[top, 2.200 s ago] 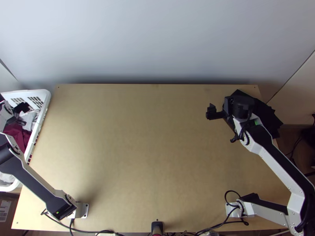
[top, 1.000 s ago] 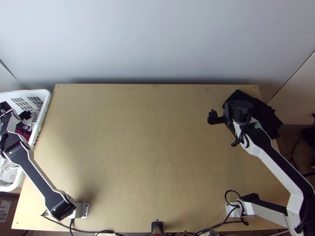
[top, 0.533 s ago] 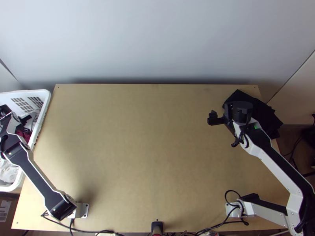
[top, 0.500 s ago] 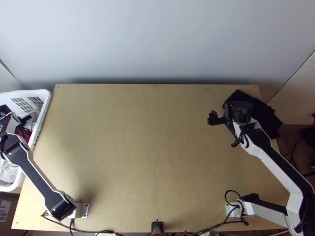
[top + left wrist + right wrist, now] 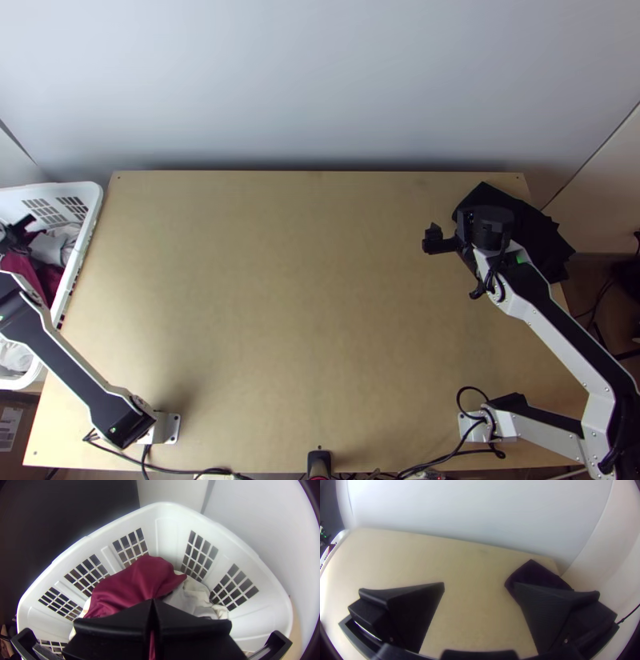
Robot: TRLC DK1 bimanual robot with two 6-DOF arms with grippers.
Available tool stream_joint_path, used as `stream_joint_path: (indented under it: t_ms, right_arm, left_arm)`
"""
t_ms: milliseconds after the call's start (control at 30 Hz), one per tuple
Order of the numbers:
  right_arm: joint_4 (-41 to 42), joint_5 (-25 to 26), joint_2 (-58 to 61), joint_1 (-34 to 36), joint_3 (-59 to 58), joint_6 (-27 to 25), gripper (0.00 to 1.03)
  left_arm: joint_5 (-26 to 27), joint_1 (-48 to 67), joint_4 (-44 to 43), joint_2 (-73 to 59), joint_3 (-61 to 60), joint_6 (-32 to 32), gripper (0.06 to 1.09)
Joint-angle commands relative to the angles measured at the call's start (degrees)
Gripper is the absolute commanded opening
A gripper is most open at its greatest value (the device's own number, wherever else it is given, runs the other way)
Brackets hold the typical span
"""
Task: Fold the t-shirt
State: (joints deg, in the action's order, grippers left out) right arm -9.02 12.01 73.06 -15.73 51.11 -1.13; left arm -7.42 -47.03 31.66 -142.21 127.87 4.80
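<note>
In the top view my left gripper (image 5: 18, 230) is over the white basket at the far left, beside maroon cloth (image 5: 48, 278). The left wrist view shows this gripper (image 5: 152, 604) with its fingertips together on the bunched maroon cloth (image 5: 133, 585), a strip of which shows between the fingers. Pale grey and cream cloth (image 5: 188, 596) lies beside it. My right gripper (image 5: 438, 240) stands over the table's far right part, next to a stack of dark folded cloth (image 5: 536, 236). From its wrist, the right gripper (image 5: 479, 586) is open and empty, one finger partly covering the dark cloth (image 5: 536, 575).
The white basket (image 5: 92, 210) stands against the table's left edge, its slotted walls (image 5: 166, 520) rising around the clothes. Bare wood (image 5: 280, 304) spans the table's middle. A pale wall (image 5: 320, 80) stands behind the table, and cables run along its near edge.
My left gripper and forearm have shifted left over the basket, uncovering more of the maroon and grey cloth. The right arm has stayed nearly still.
</note>
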Motion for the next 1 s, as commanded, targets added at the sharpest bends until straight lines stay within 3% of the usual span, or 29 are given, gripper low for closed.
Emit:
stream_joint_path:
  t_ms: [0, 267, 567, 967]
  right_arm:
    - [0.84, -0.06, -0.28, -0.27, -0.58, 0.25, 0.97]
    - [1.55, -0.06, -1.43, -0.71, -1.37, -0.1, 0.97]
    - [4.01, -0.06, -3.01, -1.94, -4.79, 0.77, 0.97]
    - [4.97, 0.38, -5.82, -2.38, -8.31, 1.57, 0.97]
  left_arm:
    - [3.11, 1.06, 7.72, 8.27, -2.28, 1.71, 0.1]
    - [7.51, 1.23, 8.42, 16.44, -11.16, 0.83, 0.1]
    - [9.09, 6.95, 8.42, 34.9, -23.37, 0.74, 0.1]
    - [9.18, 20.75, 9.82, 51.16, -28.21, 7.59, 0.1]
